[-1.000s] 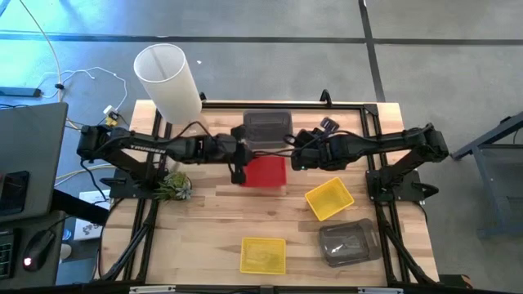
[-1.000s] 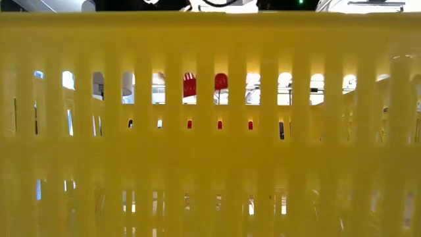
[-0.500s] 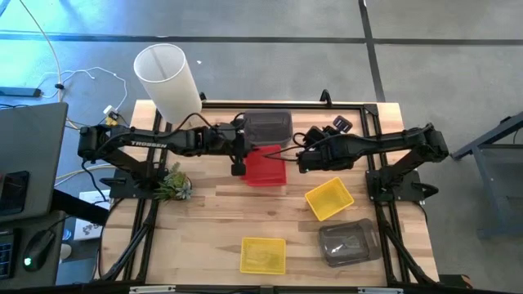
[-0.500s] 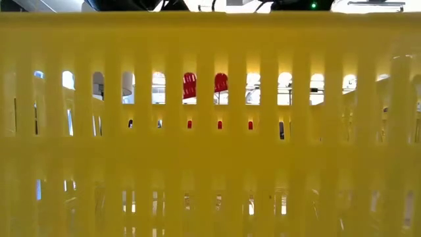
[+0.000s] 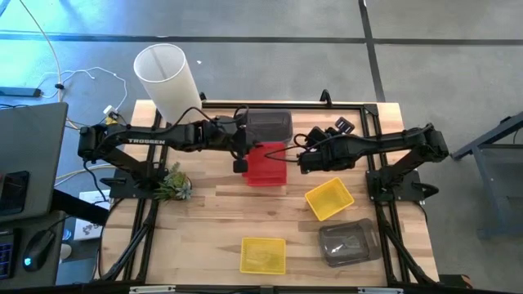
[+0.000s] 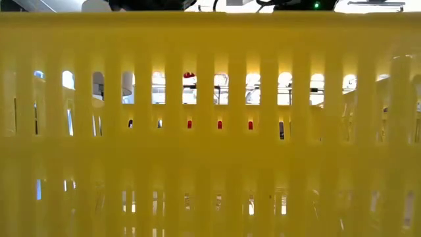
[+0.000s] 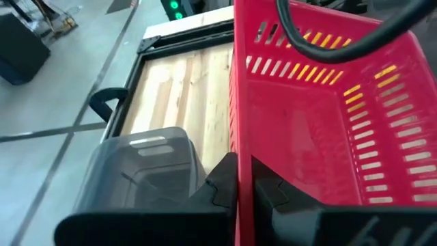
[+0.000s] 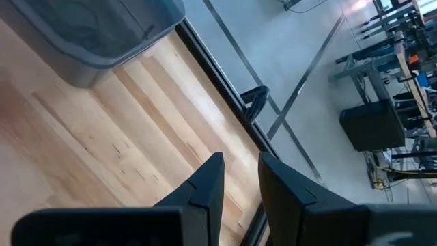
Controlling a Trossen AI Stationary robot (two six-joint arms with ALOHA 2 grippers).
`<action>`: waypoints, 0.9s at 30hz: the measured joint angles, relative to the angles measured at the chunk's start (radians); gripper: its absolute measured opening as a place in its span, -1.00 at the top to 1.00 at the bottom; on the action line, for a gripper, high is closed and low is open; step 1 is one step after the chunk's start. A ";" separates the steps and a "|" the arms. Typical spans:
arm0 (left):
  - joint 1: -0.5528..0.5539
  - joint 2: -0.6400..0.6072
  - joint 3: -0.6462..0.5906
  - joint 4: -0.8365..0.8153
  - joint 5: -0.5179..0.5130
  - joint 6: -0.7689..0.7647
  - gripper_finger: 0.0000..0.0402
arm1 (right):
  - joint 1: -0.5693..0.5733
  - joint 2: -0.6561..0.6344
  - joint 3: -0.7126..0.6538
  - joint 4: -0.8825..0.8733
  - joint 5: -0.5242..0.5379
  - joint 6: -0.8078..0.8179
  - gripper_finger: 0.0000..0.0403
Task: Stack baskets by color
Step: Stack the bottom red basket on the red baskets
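My left gripper point(image 5: 240, 164) is shut on a red basket point(image 5: 264, 168) at the table's middle, also seen in the left wrist view point(image 7: 321, 116). A dark grey basket point(image 5: 268, 126) stands on its base just beyond it, toward the far edge. My right gripper point(image 5: 301, 159) hovers at the red basket's right side, open, with nothing between its fingers point(image 8: 239, 181). Two yellow baskets point(image 5: 328, 198) point(image 5: 263, 255) and another grey basket point(image 5: 347, 242) stand on their bases on the near half. The low view is almost filled by a yellow basket wall point(image 6: 210, 164). My left gripper pinches the red basket's side wall point(image 7: 236, 147) on the side toward the table's far edge, one finger inside the basket and one outside. The fingers come from the table's left, slanting down. The basket is raised and tilted; what lies under it is hidden.
A tall white cylinder point(image 5: 167, 80) stands at the far left corner and a small green plant point(image 5: 173, 186) at the left edge. A black frame point(image 5: 372, 131) runs round the table. Bare wood lies between the red basket and the near yellow basket.
My left gripper has risen and gone a little toward the far edge, and the red basket it holds has come up with it. My right gripper has turned at the wrist and drawn slightly toward the table's right, away from the red basket.
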 joint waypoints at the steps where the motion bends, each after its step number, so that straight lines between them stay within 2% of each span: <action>1: 0.000 0.000 0.001 0.000 0.003 -0.015 1.00 | 0.000 0.000 0.000 0.000 0.000 0.000 0.61; 6: 0.006 0.005 0.001 -0.045 0.010 -0.062 1.00 | 0.000 0.000 0.000 0.000 -0.005 0.000 0.61; 13: 0.021 0.087 0.001 -0.037 0.052 -0.109 1.00 | 0.000 0.000 0.000 0.000 -0.059 0.002 0.61; 27: 0.040 0.195 0.000 -0.028 0.051 -0.110 1.00 | 0.000 0.000 0.000 0.002 -0.081 0.006 0.61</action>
